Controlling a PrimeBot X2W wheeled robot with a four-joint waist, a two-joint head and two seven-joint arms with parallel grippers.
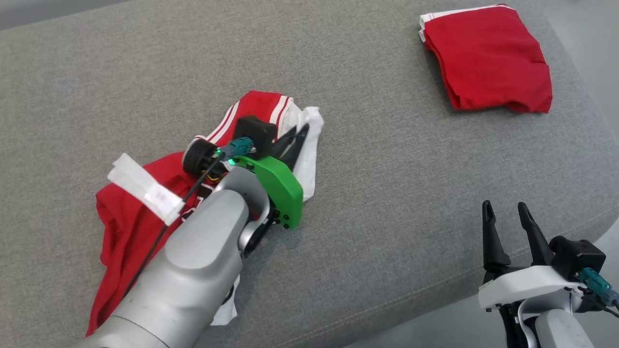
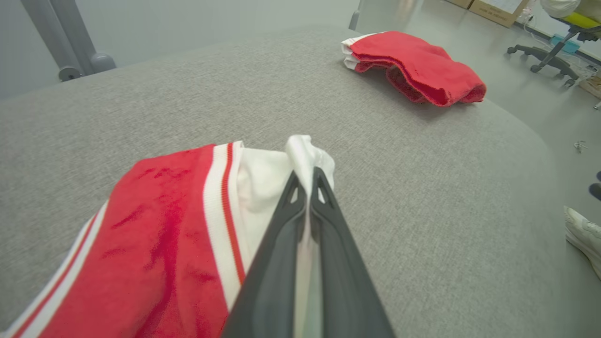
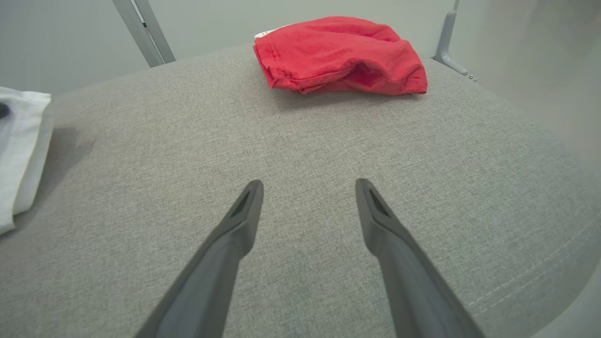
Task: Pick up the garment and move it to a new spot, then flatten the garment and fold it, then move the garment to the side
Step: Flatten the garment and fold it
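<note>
Left gripper closest to lens: fingers pressed together with a thin fold of white cloth nipped between the tips, so it's clamped on the garment. Garment is a crumpled red jersey with white trim and striped edging, lying at the left-front of the grey cushion, partly under the left forearm. Right gripper fingers spread wide, nothing in them, hovering at the cushion's near right edge, well apart from the garment. Handling guess: light, limp knit, no stiffness, will drape and drag when lifted; single pinch at the white corner likely leaves most of it hanging bunched. Better hold for flattening = two points along the striped hem. Cushion is coarse weave, probably some friction, slightly soft. Second red garment folded at far right corner. Beyond: smooth pale floor, metal frame legs, office chair base, someone's pale shoe at the right
</note>
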